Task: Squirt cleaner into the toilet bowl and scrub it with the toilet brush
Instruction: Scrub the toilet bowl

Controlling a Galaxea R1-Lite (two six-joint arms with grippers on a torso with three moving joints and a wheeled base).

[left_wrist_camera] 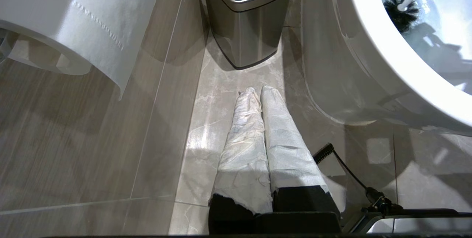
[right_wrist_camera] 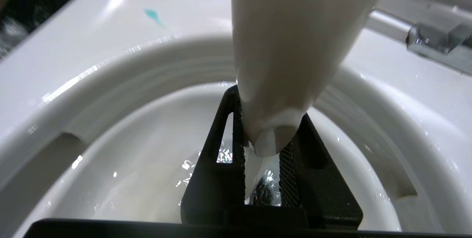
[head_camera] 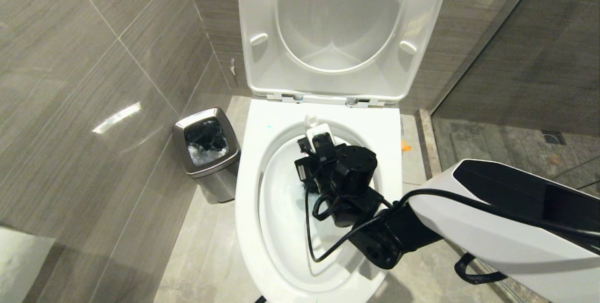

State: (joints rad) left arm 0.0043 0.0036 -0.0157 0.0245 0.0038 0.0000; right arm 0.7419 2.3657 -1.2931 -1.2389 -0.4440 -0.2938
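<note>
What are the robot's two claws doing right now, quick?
Left claw: shut, empty, parked low over the floor beside the toilet bowl.
Right claw: shut on the toilet brush, holding its handle down inside the bowl.

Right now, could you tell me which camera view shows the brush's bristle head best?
The left wrist view: the black bristle head sits unobstructed in the bowl's water. In the head view the right arm hides it. The right wrist view shows only a dark sliver between the fingers.

The pale marbled floor carries the toilet bowl and, just beside it against the tiled wall, a square steel bin.
</note>
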